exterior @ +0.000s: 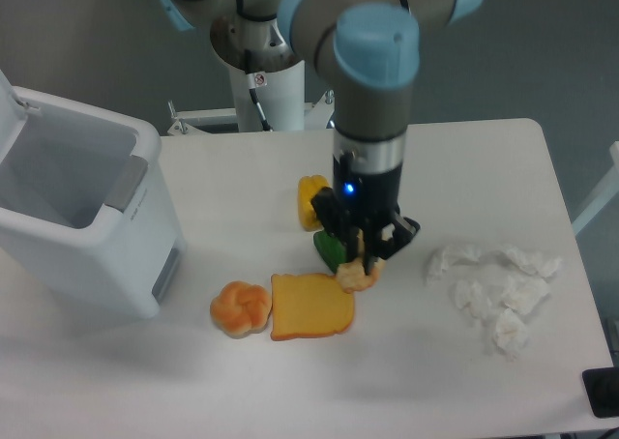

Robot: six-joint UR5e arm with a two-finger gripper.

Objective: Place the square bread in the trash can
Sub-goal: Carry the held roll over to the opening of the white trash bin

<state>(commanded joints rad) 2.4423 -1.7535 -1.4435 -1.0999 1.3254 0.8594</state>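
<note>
Grey wall behind, white rectangular table (242, 381) in front. Standing on its left end, the big white plastic trash can (82, 207) with a grey panel on its rim, mouth open upward — ready to take a drop from above. Well to the right of the trash can, the two-finger gripper (360, 265) pointing straight down, fingers closed around the small blocky tan-orange square bread (356, 276), lifted well clear of the tabletop. Vertical pose probably chosen to pinch from above amid tight clutter. Crowded close, also right of the trash can: green toy pepper (327, 250), yellow toy piece (309, 202), flat orange-crusted slice (311, 307), round swirled orange bun (241, 308). Farthest right of the trash can — crumpled white paper (493, 289).
</note>
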